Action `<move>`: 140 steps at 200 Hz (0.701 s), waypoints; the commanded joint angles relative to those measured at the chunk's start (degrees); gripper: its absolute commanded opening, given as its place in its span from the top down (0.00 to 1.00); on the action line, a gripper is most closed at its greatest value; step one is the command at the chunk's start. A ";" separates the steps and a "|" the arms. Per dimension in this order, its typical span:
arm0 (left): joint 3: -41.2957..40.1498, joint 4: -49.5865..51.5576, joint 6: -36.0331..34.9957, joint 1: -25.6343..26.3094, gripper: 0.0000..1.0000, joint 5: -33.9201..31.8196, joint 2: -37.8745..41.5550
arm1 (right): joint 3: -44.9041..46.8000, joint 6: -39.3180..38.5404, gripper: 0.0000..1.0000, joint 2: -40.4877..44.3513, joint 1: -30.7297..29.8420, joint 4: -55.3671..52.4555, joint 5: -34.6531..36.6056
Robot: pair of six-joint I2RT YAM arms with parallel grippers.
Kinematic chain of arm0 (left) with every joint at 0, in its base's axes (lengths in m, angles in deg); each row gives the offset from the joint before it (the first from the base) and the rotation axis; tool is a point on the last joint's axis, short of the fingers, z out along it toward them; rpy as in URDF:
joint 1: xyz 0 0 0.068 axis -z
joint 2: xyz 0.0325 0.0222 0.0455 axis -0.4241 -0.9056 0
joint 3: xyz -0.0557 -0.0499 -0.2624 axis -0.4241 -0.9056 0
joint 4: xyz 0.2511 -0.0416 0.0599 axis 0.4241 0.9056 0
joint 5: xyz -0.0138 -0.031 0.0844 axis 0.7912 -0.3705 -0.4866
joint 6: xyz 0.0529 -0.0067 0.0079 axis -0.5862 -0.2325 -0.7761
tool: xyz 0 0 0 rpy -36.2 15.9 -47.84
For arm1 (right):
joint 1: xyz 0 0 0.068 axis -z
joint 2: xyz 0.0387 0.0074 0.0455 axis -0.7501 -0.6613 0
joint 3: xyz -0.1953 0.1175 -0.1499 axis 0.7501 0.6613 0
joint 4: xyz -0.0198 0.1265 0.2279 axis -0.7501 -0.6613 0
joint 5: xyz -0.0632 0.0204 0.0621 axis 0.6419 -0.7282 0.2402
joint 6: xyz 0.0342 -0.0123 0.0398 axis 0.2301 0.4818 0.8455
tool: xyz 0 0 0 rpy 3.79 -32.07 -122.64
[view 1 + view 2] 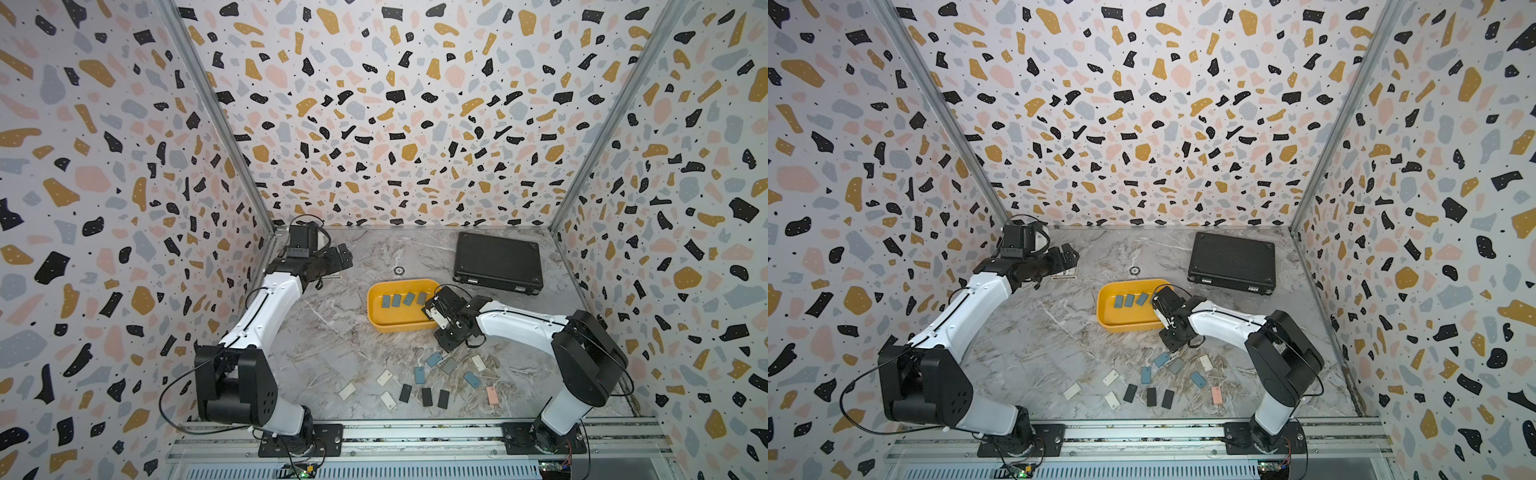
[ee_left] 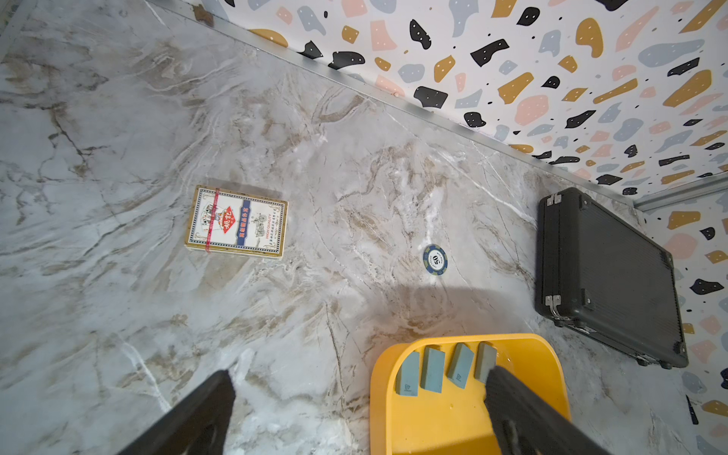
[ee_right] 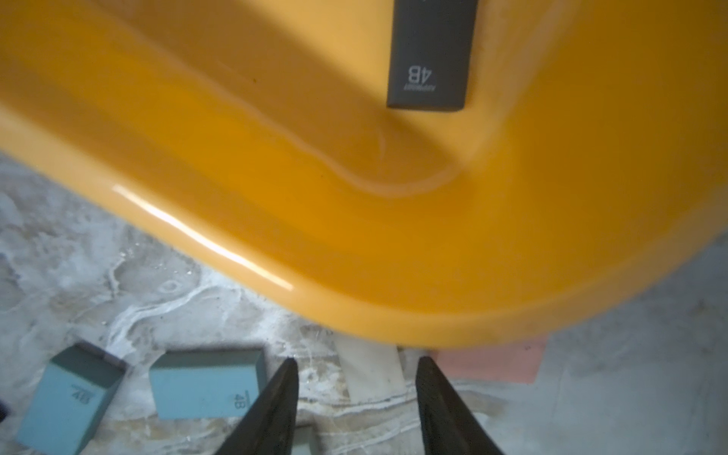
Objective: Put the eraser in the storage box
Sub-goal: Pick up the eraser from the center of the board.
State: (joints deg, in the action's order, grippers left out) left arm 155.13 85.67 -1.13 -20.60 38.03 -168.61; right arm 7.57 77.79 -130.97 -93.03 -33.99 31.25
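Right tool [image 3: 357, 360] narrow, empty, beside glossy rounded storage box [image 3: 354, 307]; left tool [image 2: 359, 372] wide.

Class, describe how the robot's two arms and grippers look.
The left arm and right arm share rounded white links, bulky black joint housings and thin looping black cables. The left gripper and right gripper each carry two tapering black fingers.

Bare tabletop [image 1: 316, 345] left of storage box [image 1: 395, 327]; case [image 1: 498, 262] behind, erasers [image 1: 427, 397] nearer.
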 commanded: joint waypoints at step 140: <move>-1.05 -2.14 0.10 -0.41 0.00 0.46 2.41 | -0.17 -0.21 0.73 -2.61 -0.14 0.83 0.30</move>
State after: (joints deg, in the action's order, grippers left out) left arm 154.76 85.27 -1.13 -20.60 38.01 -167.84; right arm 7.57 77.79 -134.20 -93.03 -32.13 31.25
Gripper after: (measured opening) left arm 0.995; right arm 0.310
